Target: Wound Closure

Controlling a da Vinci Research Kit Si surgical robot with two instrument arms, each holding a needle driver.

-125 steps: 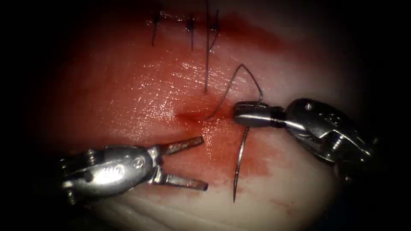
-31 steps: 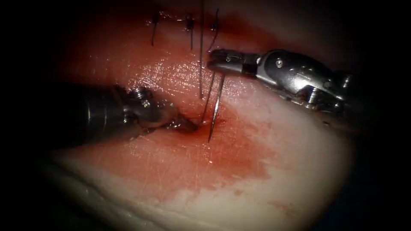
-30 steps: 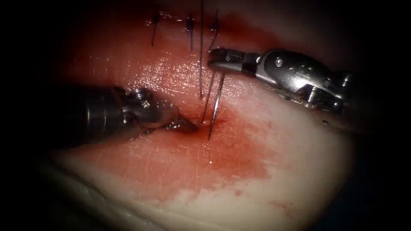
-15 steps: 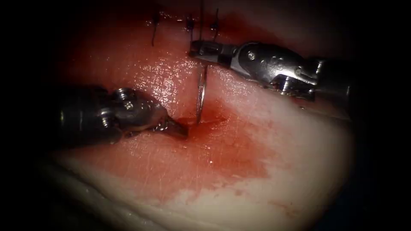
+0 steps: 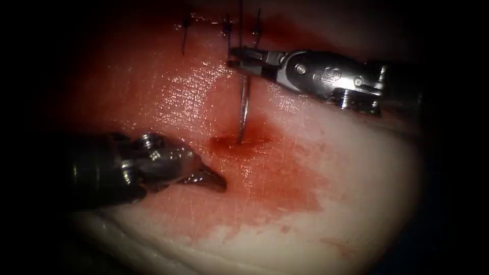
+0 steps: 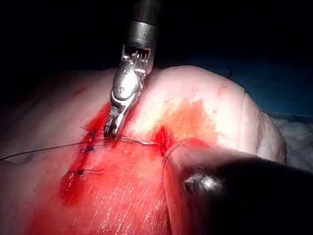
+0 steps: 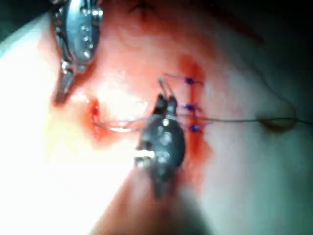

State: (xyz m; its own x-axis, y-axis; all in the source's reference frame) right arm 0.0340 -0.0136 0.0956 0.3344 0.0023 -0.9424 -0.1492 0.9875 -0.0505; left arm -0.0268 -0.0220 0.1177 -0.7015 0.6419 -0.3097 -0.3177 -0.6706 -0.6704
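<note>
At the cut, needle tip sits in tissue; right tool's jaws are open around its upper end. Left tool (pressed together, empty) rests left. Risk: shallow bite tearing out.

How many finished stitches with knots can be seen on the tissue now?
3. They sit in a row along a separate, closed cut: the left stitch, the middle stitch and the right stitch, just beyond the right tool. The dark edge may hide more.
</note>
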